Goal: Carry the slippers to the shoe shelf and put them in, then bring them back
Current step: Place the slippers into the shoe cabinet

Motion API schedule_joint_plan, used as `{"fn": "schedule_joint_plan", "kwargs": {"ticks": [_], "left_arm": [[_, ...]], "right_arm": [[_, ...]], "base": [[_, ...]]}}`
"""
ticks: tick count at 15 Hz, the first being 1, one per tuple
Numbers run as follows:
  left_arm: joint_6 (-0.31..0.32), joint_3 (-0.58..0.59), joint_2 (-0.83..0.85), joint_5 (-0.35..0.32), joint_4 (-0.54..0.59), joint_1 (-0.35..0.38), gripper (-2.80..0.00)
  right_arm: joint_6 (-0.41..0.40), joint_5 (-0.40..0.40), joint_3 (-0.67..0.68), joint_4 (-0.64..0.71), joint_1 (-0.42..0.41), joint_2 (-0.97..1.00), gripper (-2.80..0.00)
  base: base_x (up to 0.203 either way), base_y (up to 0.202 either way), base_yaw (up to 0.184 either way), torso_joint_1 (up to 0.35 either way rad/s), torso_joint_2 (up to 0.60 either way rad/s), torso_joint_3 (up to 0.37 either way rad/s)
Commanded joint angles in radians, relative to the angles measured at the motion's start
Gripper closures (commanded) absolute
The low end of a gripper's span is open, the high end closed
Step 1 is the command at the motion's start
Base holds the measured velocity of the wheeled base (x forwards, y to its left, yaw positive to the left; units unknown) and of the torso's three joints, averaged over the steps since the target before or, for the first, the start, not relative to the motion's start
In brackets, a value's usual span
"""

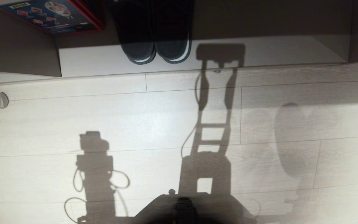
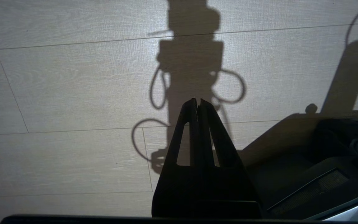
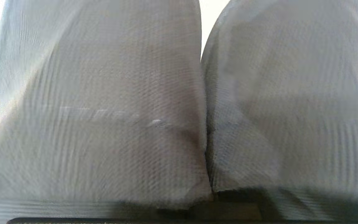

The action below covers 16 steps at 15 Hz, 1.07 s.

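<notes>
Pale plank floor (image 1: 104,124) is shown crossed by the robot's shadows; beyond it the shoe shelf (image 1: 259,53) is seen, its pale base board lit at the front edge; a dark striped pair of shoes (image 1: 155,40) is stood toes-out in it, beside a red-edged box (image 1: 51,14); the slippers (image 3: 179,109) (blue-grey soles side by side, touching) are shown filling the right wrist view, and the right gripper, itself unseen, is clamped to its narrowest; the left gripper (image 2: 197,104) is held over the floor, fingers pressed together.
</notes>
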Motion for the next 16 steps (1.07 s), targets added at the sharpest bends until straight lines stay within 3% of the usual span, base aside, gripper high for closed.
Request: {"fn": "schedule_joint_plan", "kwargs": {"ticks": [1, 6, 12, 16], "left_arm": [[0.000, 0.000, -0.001, 0.000, 0.000, -0.002, 0.00], [0.000, 0.000, 0.000, 0.000, 0.000, 0.000, 0.00], [0.001, 0.000, 0.000, 0.000, 0.000, -0.002, 0.00], [0.000, 0.000, 0.000, 0.000, 0.000, -0.002, 0.00]], "right_arm": [[0.000, 0.008, -0.044, -0.067, 0.005, 0.185, 0.00], [-0.025, 0.045, -0.166, -0.579, 0.021, 0.788, 0.00], [-0.083, 0.065, -0.428, -1.049, 0.068, 1.189, 0.00], [-0.078, 0.066, -0.522, -1.104, 0.082, 1.271, 0.00]], "base": [[0.000, 0.000, 0.000, 0.000, 0.00, 0.000], [0.000, 0.000, 0.000, 0.000, 0.00, 0.000], [0.000, 0.000, 0.000, 0.000, 0.00, 0.000], [0.000, 0.000, 0.000, 0.000, 0.00, 0.000]]}}
